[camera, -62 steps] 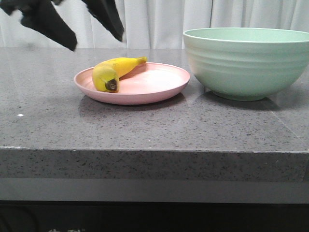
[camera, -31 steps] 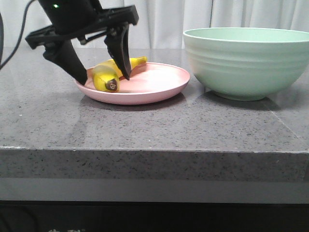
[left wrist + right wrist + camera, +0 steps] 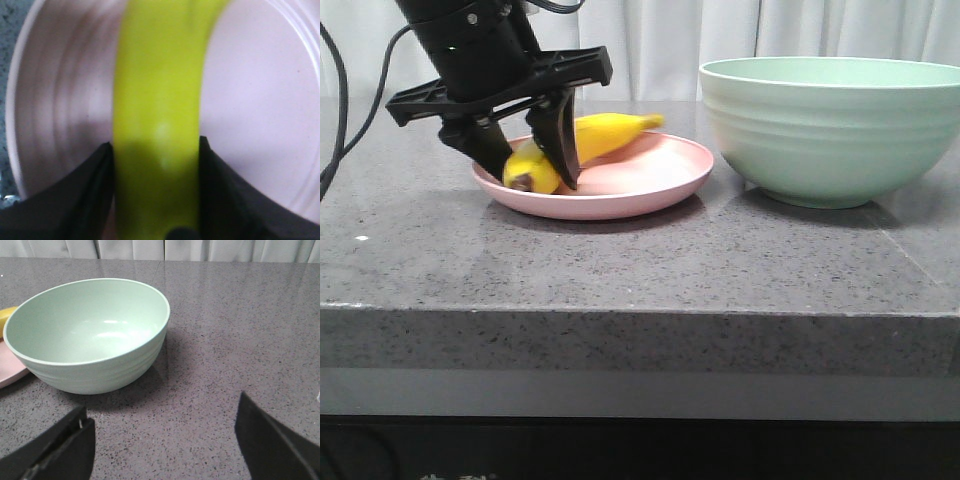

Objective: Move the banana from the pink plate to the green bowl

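Observation:
The yellow banana (image 3: 592,137) lies on the pink plate (image 3: 650,185) at the table's left. My left gripper (image 3: 535,170) is down over the plate, shut on the banana near its dark end, which has tilted. In the left wrist view the banana (image 3: 159,100) fills the gap between both black fingers (image 3: 85,195), over the plate (image 3: 255,100). The mint-green bowl (image 3: 830,130) stands empty to the right of the plate. My right gripper (image 3: 162,440) is open and empty above the bare table, near the bowl (image 3: 90,335).
The grey stone table (image 3: 620,270) has a front edge close to the camera. White curtains hang behind it. A black cable (image 3: 355,110) trails from the left arm at the far left.
My left gripper has come down from above onto the plate and closed on the banana. The banana has turned, its stem end swinging right toward the bowl.

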Action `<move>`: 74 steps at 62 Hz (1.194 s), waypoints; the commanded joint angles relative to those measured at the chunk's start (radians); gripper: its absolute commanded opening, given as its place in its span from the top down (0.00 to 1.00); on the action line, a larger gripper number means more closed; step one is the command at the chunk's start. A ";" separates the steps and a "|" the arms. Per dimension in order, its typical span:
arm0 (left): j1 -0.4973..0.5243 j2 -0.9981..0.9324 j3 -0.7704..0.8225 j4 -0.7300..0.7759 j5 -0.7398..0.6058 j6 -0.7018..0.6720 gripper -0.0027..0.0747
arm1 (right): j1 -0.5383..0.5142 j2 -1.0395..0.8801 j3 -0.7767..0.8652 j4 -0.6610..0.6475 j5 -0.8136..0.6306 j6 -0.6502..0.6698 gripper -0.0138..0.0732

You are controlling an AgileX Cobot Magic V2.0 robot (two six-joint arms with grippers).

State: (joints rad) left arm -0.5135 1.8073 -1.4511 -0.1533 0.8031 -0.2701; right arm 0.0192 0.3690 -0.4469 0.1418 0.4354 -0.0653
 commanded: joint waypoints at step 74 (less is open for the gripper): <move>-0.264 -0.350 -0.048 0.056 0.142 0.612 0.94 | 0.314 0.691 -0.646 0.260 0.403 -0.505 0.16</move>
State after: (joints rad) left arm -0.7682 1.4993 -1.4680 -0.0879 1.0099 0.3320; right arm 0.2988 1.0038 -0.9905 0.3722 0.8330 -0.5509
